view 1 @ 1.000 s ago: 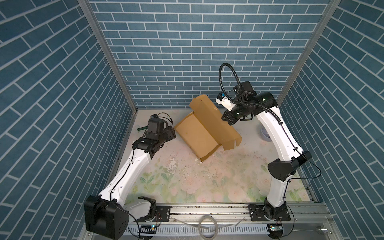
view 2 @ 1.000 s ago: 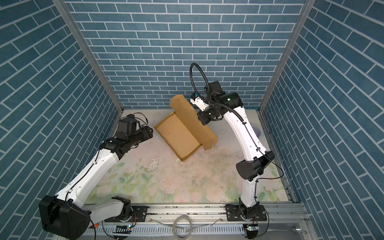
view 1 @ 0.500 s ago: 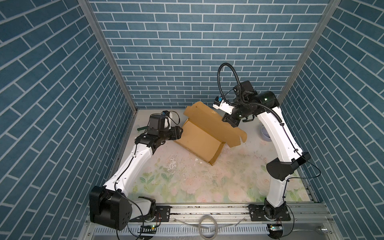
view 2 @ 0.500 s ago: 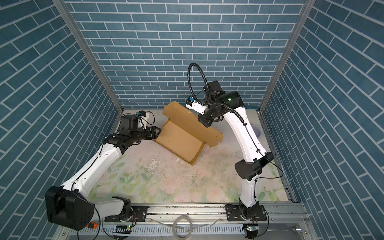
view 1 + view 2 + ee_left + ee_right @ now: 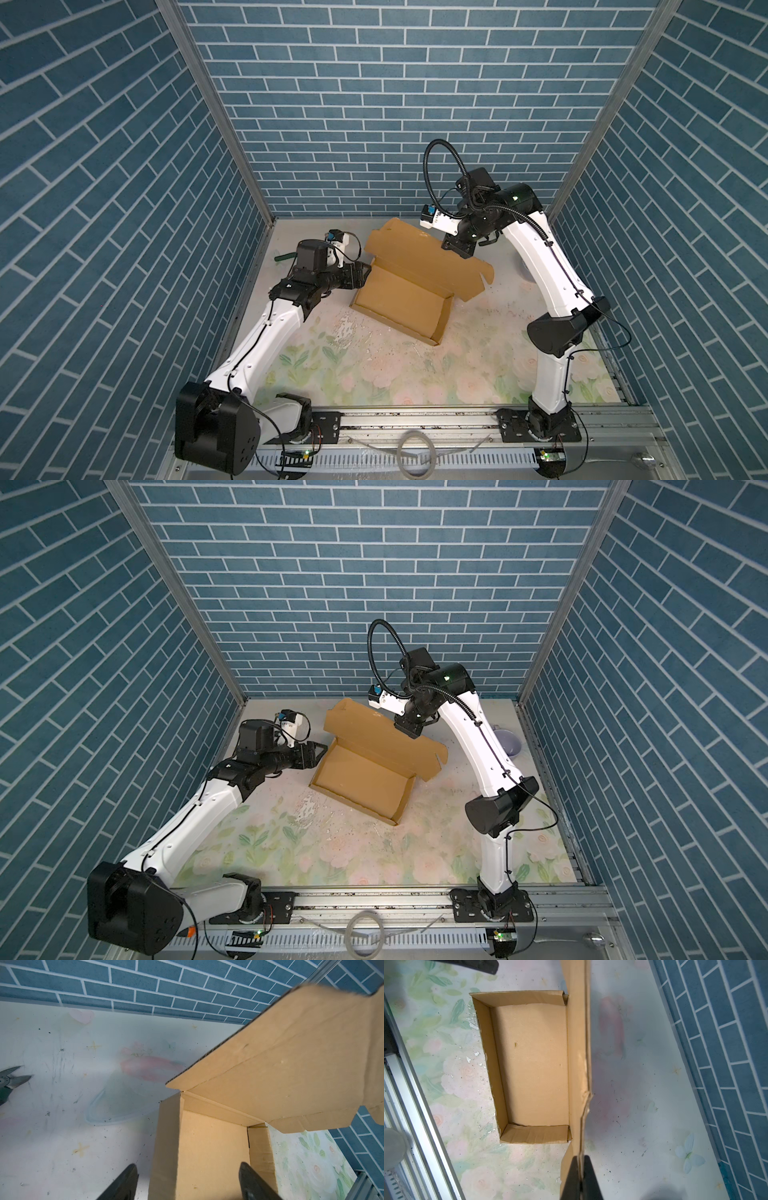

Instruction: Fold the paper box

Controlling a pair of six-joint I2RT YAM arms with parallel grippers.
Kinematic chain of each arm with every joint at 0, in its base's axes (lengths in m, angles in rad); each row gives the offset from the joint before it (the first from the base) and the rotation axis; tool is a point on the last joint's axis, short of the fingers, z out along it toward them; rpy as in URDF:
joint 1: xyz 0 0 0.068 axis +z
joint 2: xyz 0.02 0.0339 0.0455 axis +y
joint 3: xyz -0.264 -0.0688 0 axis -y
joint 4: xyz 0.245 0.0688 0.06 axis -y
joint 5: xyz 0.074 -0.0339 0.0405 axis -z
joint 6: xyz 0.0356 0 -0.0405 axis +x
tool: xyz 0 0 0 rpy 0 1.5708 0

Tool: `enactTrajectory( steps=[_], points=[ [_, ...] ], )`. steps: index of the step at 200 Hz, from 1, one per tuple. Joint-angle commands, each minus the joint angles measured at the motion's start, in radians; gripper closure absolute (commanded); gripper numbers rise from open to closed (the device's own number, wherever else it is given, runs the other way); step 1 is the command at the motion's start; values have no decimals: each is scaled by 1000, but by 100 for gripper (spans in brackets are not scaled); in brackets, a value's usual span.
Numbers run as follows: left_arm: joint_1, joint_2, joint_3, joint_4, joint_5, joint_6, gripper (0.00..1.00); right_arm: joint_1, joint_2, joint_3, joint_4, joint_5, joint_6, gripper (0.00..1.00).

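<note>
The paper box [image 5: 401, 301] [image 5: 361, 781] is a shallow brown cardboard tray hanging above the table at the back centre, with its long lid [image 5: 424, 257] raised behind it. My right gripper [image 5: 456, 250] [image 5: 409, 730] [image 5: 580, 1159] is shut on the lid's free edge, which runs thin between its dark fingers. The tray [image 5: 533, 1059] hangs open below that edge. My left gripper [image 5: 366, 271] [image 5: 322, 750] [image 5: 187, 1165] is open at the tray's left end. Its fingers straddle the short end wall [image 5: 166, 1147], one outside, one over the tray floor.
A pale purple bowl [image 5: 509, 744] stands at the right wall behind the right arm. A green-handled tool [image 5: 283, 257] lies at the back left; its metal blades [image 5: 12, 1082] show in the left wrist view. Aluminium rails [image 5: 415, 419] run along the front edge.
The right gripper has lowered the box a little, so the tray has gone from tilted to flat. The left arm has swung to the tray's left end and its jaws have widened.
</note>
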Motion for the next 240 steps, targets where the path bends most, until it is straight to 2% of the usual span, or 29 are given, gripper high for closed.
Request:
enactTrajectory(
  steps=[1,40,99,133,183,240],
  points=[
    [9,55,-24,50,31,13,22,13,10,-24,24,29,-63,100],
    [8,135,-106,176,65,-61,24,56,48,-25,78,100,-67,99],
    [-4,176,-295,413,35,-197,30,118,111,17,136,231,-73,100],
    [-14,241,-336,468,22,-212,38,146,117,-4,192,287,-69,85],
    [-14,257,-406,542,5,-246,44,183,-12,-223,386,330,-13,70],
    [-14,280,-442,608,-13,-291,45,191,-126,-241,476,216,188,62]
  ],
)
